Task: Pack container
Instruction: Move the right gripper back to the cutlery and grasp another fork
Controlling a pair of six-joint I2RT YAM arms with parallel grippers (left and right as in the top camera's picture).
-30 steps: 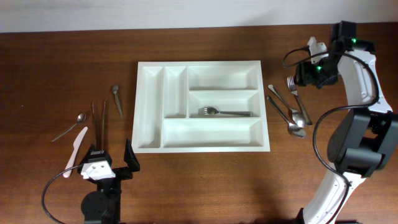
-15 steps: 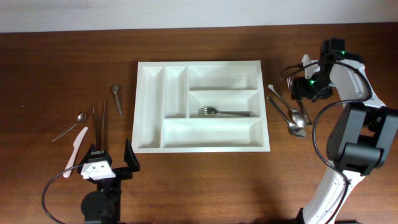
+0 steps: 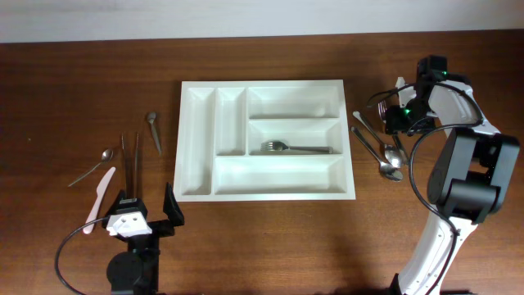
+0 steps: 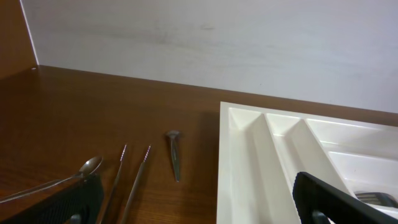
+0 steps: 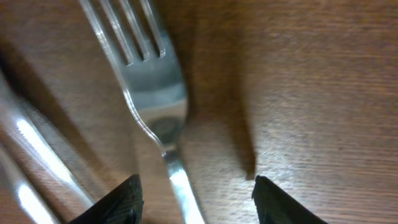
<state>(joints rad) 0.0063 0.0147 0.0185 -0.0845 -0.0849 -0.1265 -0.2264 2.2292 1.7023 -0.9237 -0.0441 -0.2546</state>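
The container (image 3: 266, 83), a large white tray with several compartments, lies mid-table, and its left rim (image 4: 227, 163) shows in the left wrist view. One fork (image 3: 296, 148) rests in its middle long compartment. My right gripper (image 3: 396, 117) is down at the table right of the tray, over another fork (image 5: 151, 84). Its jaws stand open on either side of that fork's handle, apart from it (image 5: 196, 206). My left gripper (image 3: 148, 215) waits open near the front edge, left of the tray, with nothing between its fingers (image 4: 199, 208).
Spoons (image 3: 381, 152) lie beside the fork on the right. Left of the tray lie a spoon (image 3: 92, 166), a pink knife (image 3: 102, 192), two thin sticks (image 3: 130, 161) and a short metal utensil (image 3: 154, 131). A pale wall backs the table.
My right gripper has dropped and shifted toward the front edge onto the fork right of the tray, its jaws narrowing a little. The left arm has stayed still.
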